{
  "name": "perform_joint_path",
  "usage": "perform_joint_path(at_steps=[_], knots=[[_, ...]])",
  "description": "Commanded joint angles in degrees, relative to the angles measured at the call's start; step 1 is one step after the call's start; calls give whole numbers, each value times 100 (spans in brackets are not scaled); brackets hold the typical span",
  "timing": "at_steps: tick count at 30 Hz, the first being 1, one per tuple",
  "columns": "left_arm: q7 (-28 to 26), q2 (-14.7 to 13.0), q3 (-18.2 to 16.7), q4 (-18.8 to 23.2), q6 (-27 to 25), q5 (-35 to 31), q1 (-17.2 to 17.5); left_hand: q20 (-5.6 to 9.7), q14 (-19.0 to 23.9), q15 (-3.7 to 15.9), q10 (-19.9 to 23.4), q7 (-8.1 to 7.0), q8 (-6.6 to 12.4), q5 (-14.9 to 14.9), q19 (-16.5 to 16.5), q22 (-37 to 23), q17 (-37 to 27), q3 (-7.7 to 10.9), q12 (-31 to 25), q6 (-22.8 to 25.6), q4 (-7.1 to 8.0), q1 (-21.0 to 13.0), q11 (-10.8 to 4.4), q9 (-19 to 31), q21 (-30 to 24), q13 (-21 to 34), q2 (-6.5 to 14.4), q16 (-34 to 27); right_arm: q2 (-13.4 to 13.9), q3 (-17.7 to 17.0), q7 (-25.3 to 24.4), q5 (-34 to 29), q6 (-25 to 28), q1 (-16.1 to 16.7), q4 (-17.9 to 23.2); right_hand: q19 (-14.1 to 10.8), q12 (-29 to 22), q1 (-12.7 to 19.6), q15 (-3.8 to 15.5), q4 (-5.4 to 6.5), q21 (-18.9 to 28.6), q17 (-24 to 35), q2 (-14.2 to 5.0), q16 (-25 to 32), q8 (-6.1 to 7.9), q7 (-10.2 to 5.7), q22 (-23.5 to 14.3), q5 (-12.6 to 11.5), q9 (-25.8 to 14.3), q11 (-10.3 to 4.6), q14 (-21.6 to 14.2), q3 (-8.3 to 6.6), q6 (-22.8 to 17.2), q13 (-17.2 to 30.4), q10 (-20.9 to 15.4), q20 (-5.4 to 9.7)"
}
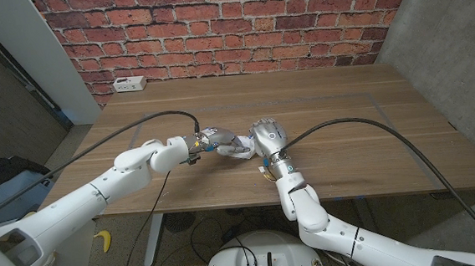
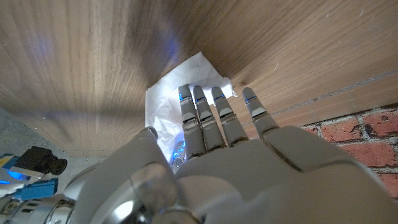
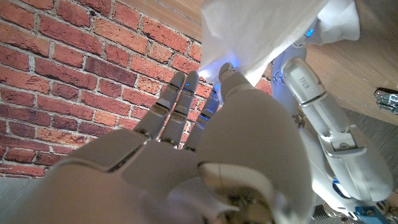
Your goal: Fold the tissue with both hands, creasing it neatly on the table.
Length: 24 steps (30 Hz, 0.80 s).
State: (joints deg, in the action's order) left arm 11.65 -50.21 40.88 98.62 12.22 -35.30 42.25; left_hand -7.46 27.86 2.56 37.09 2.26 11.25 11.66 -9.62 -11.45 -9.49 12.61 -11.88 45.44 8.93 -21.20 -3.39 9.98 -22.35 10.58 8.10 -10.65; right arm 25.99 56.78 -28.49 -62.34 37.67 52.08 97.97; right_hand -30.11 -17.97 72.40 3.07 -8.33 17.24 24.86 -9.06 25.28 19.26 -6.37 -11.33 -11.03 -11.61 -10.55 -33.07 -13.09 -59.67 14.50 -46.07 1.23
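Head view: left hand (image 1: 209,140) presses its fingers on the white tissue (image 1: 235,146) at the table's (image 1: 344,100) near middle; right hand (image 1: 268,137) pinches its edge. Keep the left fingers firm while drawing the fold over squarely.

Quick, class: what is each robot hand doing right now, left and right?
Left hand: fingers pressing on the white tissue; grip cannot be told.
Right hand: touching the tissue; grip cannot be told.

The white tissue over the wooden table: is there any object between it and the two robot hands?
Nothing visible stands between them. The white crumpled tissue is held up over the brown wooden table, and the left hand already has its fingertips on it. The right hand is right beside the tissue, at its edge.
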Motion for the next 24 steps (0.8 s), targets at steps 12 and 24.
perform_joint_path(at_steps=[12, 24], knots=[[-537, -212, -356, 429, -395, -132, 415, 4, 29, 74, -156, -225, -100, 59, -176, 4, -19, 82, 75, -290, -179, 45, 112, 29, 4, 20, -31, 16, 63, 124, 268, 399, -161, -186, -12, -57, 12, 4, 1035, 40, 77, 16, 7, -18, -36, 13, -24, 2, -17, 16, -112, -11, -12, 42, -79, -34], [-2031, -246, -746, 745, -1024, -600, 1065, -44, 336, -280, -288, -411, -63, -42, -869, -22, -12, 871, 58, -624, -785, -725, 73, 32, -248, 23, 208, -24, 67, 274, 741, 202, 42, -333, -25, -45, 16, 11, 1043, 31, 87, 29, 19, -23, -35, 30, -25, -1, -17, -4, -155, -6, -39, 49, -101, -40]])
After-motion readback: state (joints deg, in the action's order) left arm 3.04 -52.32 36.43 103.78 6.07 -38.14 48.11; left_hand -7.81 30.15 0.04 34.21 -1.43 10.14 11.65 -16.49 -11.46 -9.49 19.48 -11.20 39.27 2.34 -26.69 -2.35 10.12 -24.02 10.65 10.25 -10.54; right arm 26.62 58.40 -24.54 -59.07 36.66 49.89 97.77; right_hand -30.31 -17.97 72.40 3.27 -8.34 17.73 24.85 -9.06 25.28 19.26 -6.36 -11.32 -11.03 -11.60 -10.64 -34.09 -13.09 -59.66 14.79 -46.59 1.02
